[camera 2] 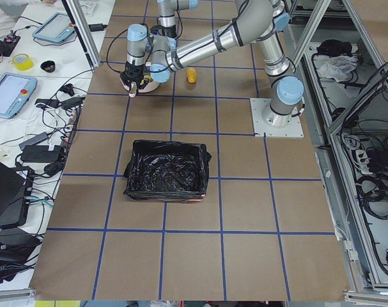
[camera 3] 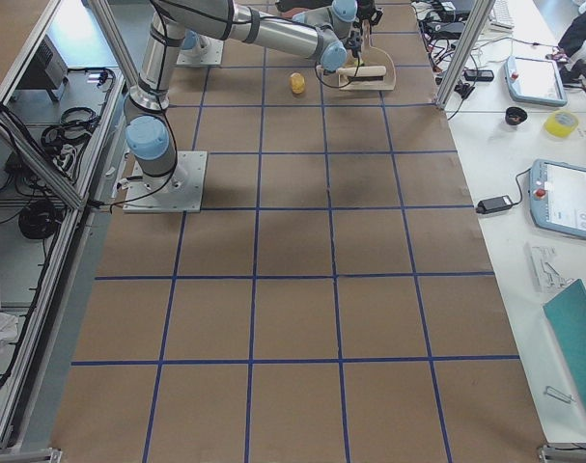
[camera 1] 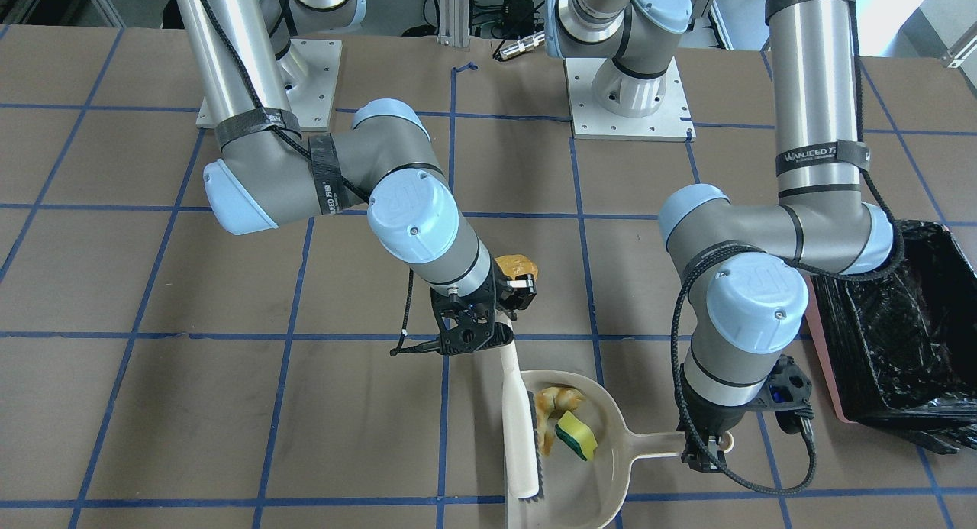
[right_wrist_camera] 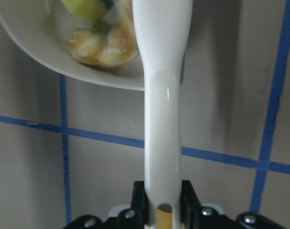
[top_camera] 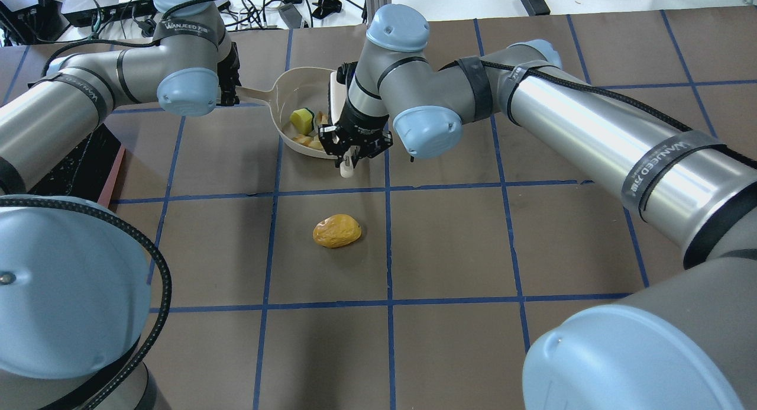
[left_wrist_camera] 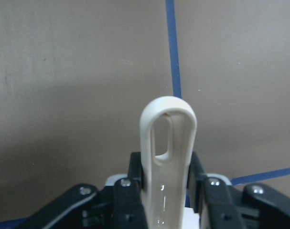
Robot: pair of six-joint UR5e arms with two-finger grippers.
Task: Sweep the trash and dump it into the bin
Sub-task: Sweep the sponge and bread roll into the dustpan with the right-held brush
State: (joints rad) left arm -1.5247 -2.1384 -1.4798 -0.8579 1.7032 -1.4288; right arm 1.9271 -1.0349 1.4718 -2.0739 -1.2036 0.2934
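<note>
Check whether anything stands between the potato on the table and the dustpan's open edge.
Only the brush. Held by the right gripper, it lies along the dustpan's open edge, where the potato would have to enter. Nothing else shows on the table between them.

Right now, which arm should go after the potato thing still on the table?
Right, probably. The right gripper holds the brush, and the potato lies on the table, outside the dustpan. The left gripper is busy holding the dustpan's handle.
</note>
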